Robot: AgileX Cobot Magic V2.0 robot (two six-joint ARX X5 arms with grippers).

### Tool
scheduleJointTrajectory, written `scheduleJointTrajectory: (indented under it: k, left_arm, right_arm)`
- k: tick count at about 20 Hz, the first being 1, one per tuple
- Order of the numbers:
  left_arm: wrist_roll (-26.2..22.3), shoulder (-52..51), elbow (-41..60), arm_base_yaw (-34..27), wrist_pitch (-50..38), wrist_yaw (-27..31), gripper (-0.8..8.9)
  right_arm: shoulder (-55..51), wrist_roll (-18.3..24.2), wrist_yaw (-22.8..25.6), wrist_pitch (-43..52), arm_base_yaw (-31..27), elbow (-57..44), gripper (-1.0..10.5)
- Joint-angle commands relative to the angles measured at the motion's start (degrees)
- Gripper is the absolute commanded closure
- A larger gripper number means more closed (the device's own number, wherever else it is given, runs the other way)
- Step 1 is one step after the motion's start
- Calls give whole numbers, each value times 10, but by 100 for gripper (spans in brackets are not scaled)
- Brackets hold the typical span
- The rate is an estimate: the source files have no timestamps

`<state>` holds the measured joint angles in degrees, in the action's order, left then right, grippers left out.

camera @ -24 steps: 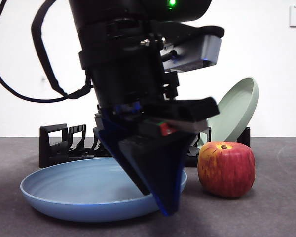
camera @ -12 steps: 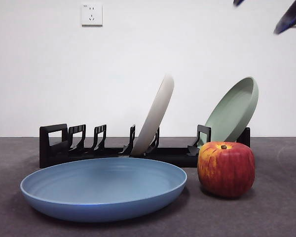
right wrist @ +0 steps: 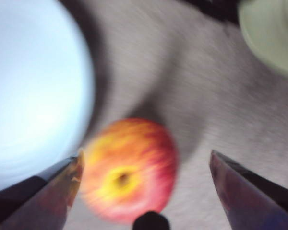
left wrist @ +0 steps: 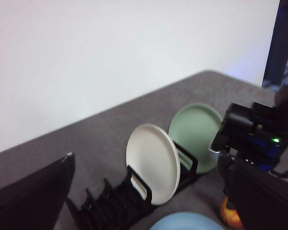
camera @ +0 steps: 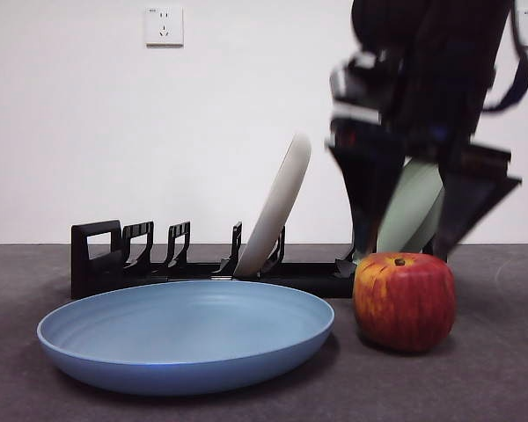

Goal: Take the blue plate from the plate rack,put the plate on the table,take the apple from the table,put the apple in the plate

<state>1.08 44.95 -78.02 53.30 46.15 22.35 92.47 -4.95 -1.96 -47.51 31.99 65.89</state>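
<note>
**Red apple framed by spread jaws**

Front view: the blue plate [camera: 186, 338] lies flat on the table [camera: 493, 387] before the plate rack [camera: 150, 264]; the apple [camera: 404, 301] stands just beside the plate. The right gripper [camera: 405, 251] hangs above the apple, jaws apart.

Left wrist view: the left gripper [left wrist: 149, 191], spread wide, is high above the rack.

Right wrist view: blurred; the apple lies between the open jaws, untouched.

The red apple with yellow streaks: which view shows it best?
The front view: the round red apple with yellow streaks is sharp and whole on the dark grey table. The right wrist view shows it blurred from above; the left wrist view shows only a sliver.
</note>
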Motion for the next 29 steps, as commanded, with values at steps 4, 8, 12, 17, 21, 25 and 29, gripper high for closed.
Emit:
scheduleJointTrajectory:
  k: [4, 8, 12, 17, 21, 25, 29]
  left_arm:
    - [-2, -1, 3, -2, 6, 23, 315]
    - [-2, -1, 3, -2, 6, 46, 315]
    - [-3, -1, 3, -2, 6, 47, 315]
    - [-3, -1, 3, -2, 7, 47, 315]
    - [-3, -1, 3, -2, 7, 47, 315]
    - [-3, -1, 3, -2, 7, 46, 315]
    - [-2, -1, 3, -2, 7, 46, 315]
  right_arm:
    - [37, 1, 3, 2, 5, 0, 510]
    - [38, 1, -3, -11, 9, 0, 596]
    - [38, 1, -22, -17, 9, 0, 955]
    - [5, 1, -26, -5, 16, 0, 956]
    - [-23, 10, -25, -8, 14, 0, 839]
    - [-25, 10, -26, -43, 16, 0, 379]
    - [-25, 6, -26, -57, 23, -2, 379]
